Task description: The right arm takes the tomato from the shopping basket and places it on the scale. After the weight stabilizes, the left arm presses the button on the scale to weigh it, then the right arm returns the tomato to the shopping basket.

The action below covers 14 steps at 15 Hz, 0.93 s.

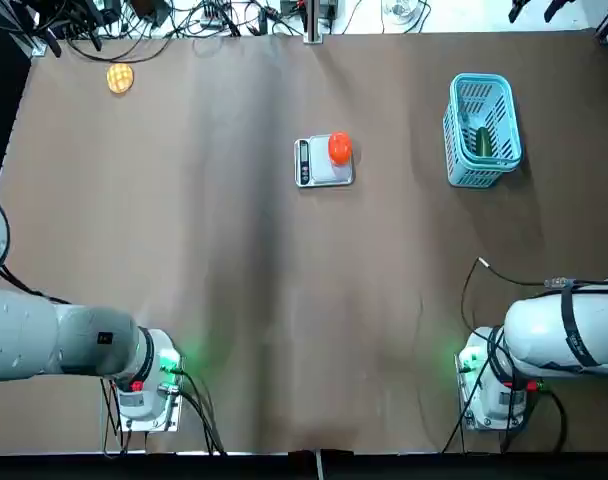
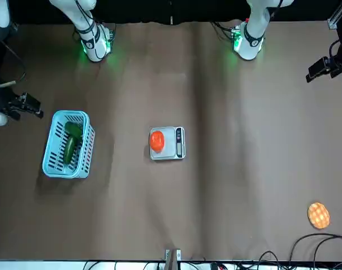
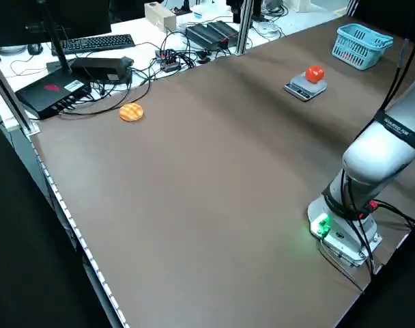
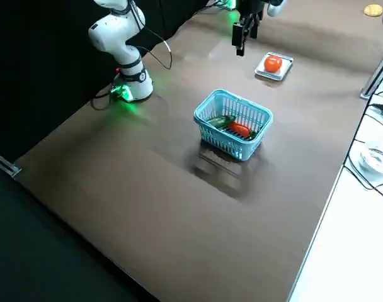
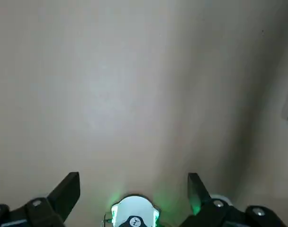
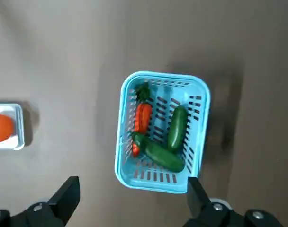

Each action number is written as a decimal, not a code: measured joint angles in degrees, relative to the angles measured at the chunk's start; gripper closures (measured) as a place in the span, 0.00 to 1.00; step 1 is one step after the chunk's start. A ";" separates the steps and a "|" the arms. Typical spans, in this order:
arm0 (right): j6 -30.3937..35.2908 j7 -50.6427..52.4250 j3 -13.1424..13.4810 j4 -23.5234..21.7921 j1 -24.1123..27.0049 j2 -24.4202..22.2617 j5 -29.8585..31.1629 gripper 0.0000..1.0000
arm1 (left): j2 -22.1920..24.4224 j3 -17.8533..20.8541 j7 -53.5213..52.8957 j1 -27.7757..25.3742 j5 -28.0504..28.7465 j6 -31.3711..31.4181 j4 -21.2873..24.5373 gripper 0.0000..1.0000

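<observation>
The small round glossy orange-red tomato point(image 1: 339, 148) sits on the flat silver-grey kitchen scale point(image 1: 322, 172) mid-worktop — smooth, soft, bruisable, so best pinched gently across its widest part. Both claws, left claw point(image 5: 133, 189) and right claw point(image 6: 133, 189), gape empty. The right wrist and right side views show the light-blue lattice shopping basket point(image 6: 201, 123) holding green vegetables and something red.

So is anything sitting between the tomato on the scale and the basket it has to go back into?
Nothing visible. The tomato rests on the scale, and only bare table lies between it and the shopping basket. The basket already holds green vegetables and a carrot-like item, with free space left.
</observation>
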<state>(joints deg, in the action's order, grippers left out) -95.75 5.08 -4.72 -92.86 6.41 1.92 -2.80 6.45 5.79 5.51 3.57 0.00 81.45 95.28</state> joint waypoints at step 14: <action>-28.69 4.13 -3.00 -14.35 -23.04 16.37 -34.48 0.03 | -0.07 -0.05 0.00 0.01 0.00 -0.56 0.01 0.00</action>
<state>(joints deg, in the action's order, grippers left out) -124.44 9.21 -7.72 -107.20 -16.63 18.30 -37.29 6.38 5.74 5.51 3.58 0.00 80.89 95.28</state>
